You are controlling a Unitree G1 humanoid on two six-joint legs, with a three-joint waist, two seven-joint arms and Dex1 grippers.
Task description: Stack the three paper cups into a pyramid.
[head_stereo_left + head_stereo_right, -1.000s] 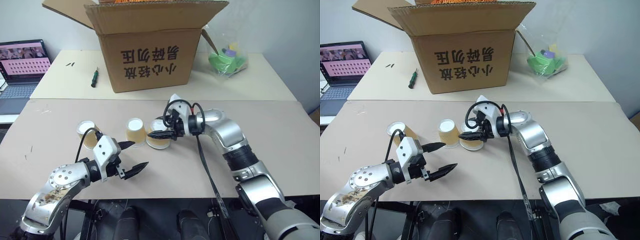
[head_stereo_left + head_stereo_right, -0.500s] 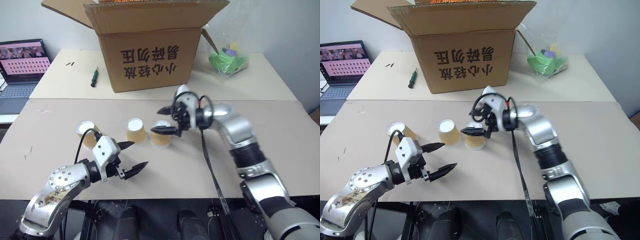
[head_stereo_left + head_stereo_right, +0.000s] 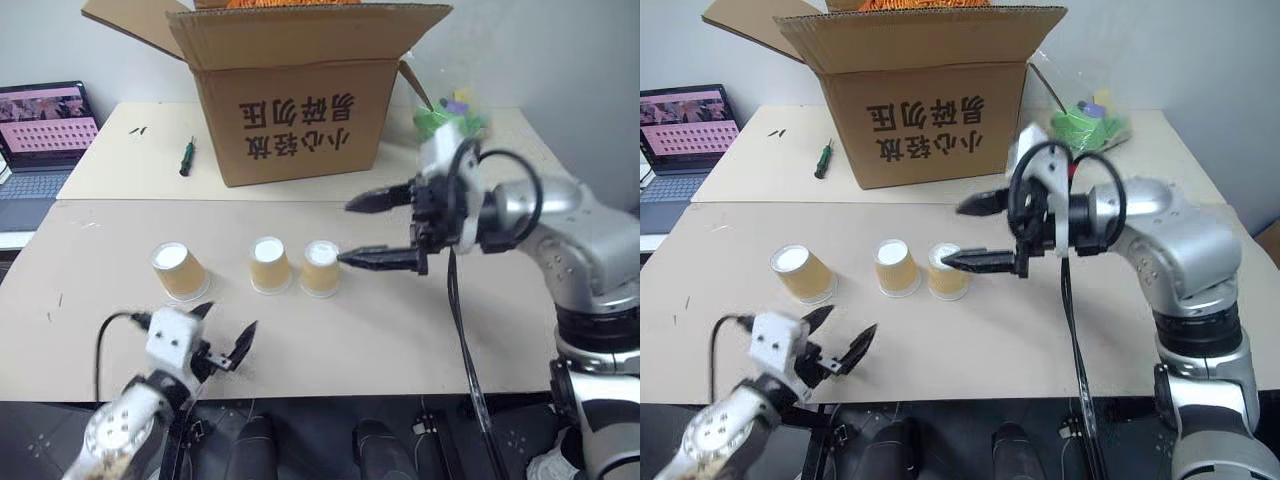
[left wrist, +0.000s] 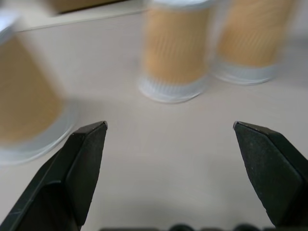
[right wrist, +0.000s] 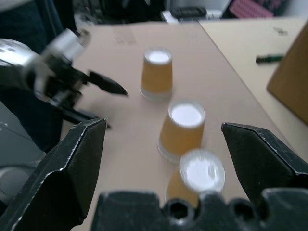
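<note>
We had both grippers, left [image 3: 222, 337] & right [image 3: 378, 232], spread wide, empty; 3 cups [image 3: 321, 268] sat unstacked, so a clumsy approach risked toppling one

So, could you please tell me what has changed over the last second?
The right claw let go of the right cup, opened and lifted back to the right. The left claw, open throughout, pulled back toward the table's near edge. All three cups stayed upside down in their row.
</note>
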